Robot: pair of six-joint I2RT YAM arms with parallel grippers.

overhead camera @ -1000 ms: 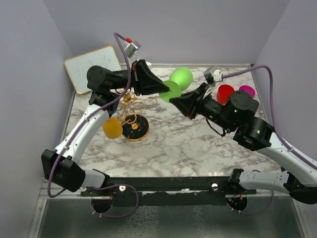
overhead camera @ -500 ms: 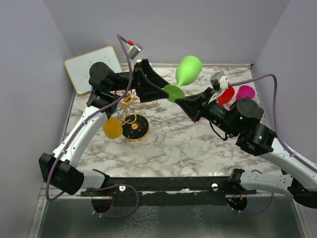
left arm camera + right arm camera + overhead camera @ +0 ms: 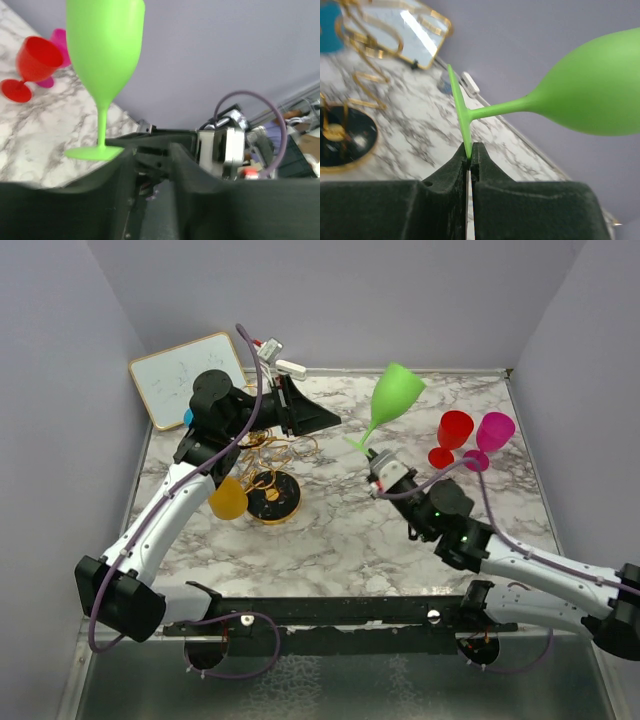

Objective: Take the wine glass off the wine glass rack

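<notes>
The gold wire wine glass rack point(image 3: 266, 452) stands on its round black base at the left middle, with a yellow glass point(image 3: 228, 499) hanging from it. It also shows in the right wrist view point(image 3: 361, 75). A green wine glass point(image 3: 397, 392) is off the rack, held tilted in the air. My right gripper point(image 3: 372, 453) is shut on the rim of its foot, as the right wrist view shows point(image 3: 470, 152). My left gripper point(image 3: 322, 418) is open and empty, left of the glass. The left wrist view shows the green glass point(image 3: 102, 50) just beyond its fingers.
A red glass point(image 3: 452, 430) and a magenta glass point(image 3: 493, 430) stand on the marble table point(image 3: 330, 530) at the right back. A small whiteboard point(image 3: 185, 375) leans at the back left corner. A blue item point(image 3: 188, 417) sits by the rack.
My left gripper has let go of the green glass's foot. My right gripper has swung the glass to the right, away from the rack.
</notes>
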